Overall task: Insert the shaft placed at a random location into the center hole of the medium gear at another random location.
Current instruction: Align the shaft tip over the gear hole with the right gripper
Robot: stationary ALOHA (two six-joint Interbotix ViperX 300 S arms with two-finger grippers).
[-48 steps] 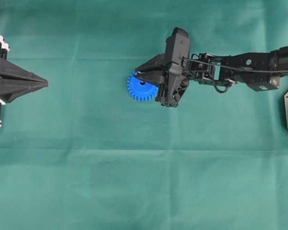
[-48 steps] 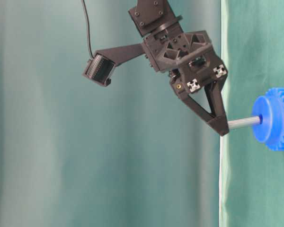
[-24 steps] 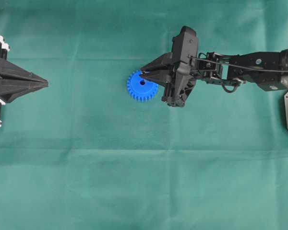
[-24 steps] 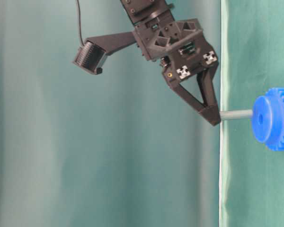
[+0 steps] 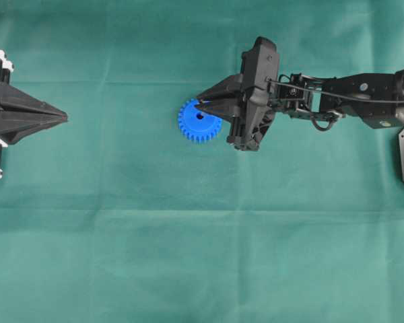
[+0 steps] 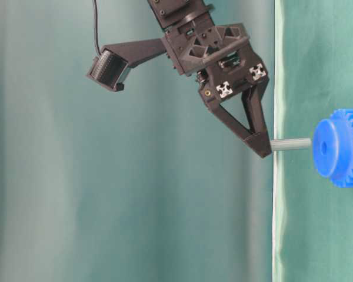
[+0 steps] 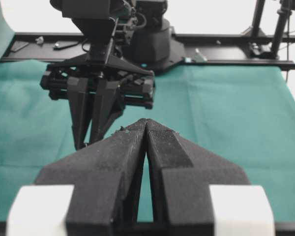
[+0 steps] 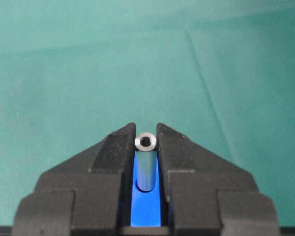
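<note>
The right gripper [image 8: 146, 142] pinches the shaft [image 8: 146, 167] between its 2 fingertips, jaws drawn in to the width of the pin and gripping its upper end. In the right wrist view the pin runs down from the tips, with blue showing directly beneath it in the gap between the fingers. From table level, the shaft [image 6: 290, 144] sticks out past the fingertips toward the medium gear [image 6: 339, 148]; its free end lies level with the hub face, just to one side of the center hole [image 6: 324, 147], and whether they touch cannot be told. From overhead, the gripper's tips sit over the gear's top edge. Well apart from this pincer, the left gripper [image 7: 146, 129] hangs over the green cloth [image 5: 188, 235] with both jaws pressed together on nothing.
</note>
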